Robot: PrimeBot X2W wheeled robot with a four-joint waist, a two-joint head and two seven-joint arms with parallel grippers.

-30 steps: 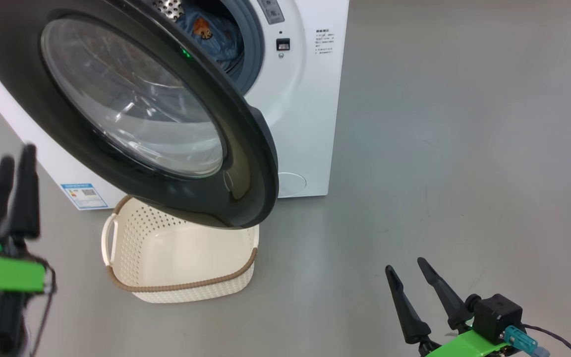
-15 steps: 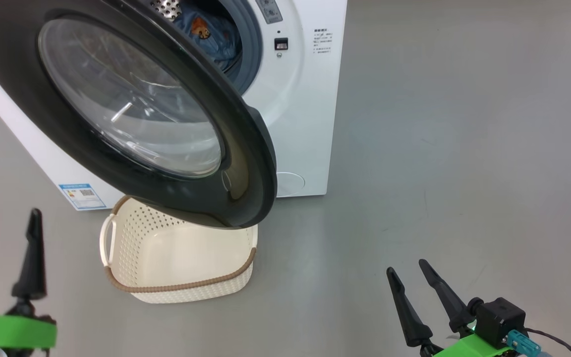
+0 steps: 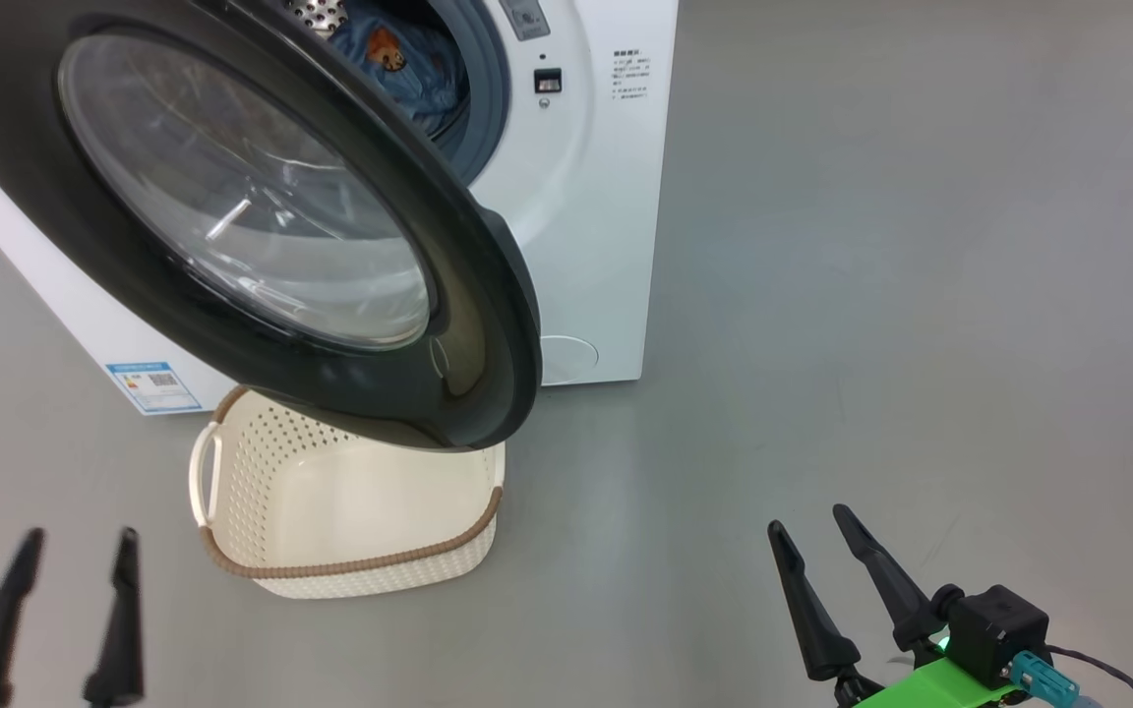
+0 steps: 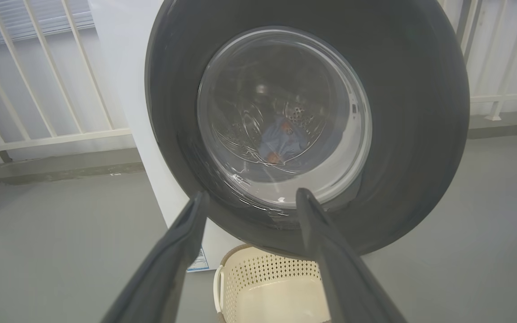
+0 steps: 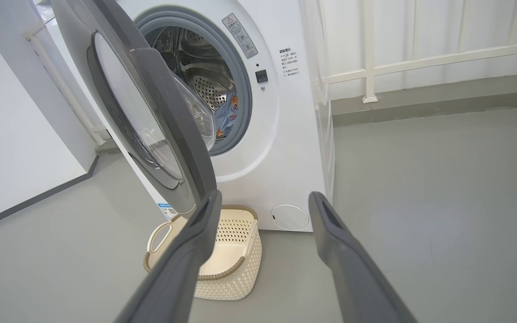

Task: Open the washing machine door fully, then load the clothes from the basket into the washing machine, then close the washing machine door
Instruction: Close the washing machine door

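Kid: Clothes [image 3: 399,69]! Small blue ones with orange bears. Where are they in the head view?

Pal: Inside the steel drum [image 3: 323,12] of the big white boxy washing machine [image 3: 586,226]. Its large round door [image 3: 473,324], with a shiny black ring and clear glass, stands part way open. It hangs above the small cream plastic basket [image 3: 370,580] on the grey floor [image 3: 921,295].

Kid: And the claws?

Pal: The left gripper [image 3: 80,536] sits low on the left. Its two dark fingers are apart and hold nothing. The right gripper [image 3: 807,519] sits low on the right, fingers apart too, well away from the door.

Kid: Now the left wrist view.

Pal: The left gripper [image 4: 253,194] points at the outside of the door [image 4: 411,112], fingers spread, not touching it. Through the glass I see the blue clothes [image 4: 285,139] in the drum. The basket [image 4: 267,273] peeks out under the door. White railings [image 4: 61,134] stand behind.

Kid: And the right wrist view?

Pal: The right gripper [image 5: 265,195] has its fingers wide apart with nothing in them. The door [image 5: 168,121] sticks out from the washing machine [image 5: 294,148]. The clothes [image 5: 228,114] lie in the drum, past the grey-blue rubber seal [image 5: 245,89]. The basket [image 5: 236,278] stands on the floor in front, near the round white cap [image 5: 290,217].
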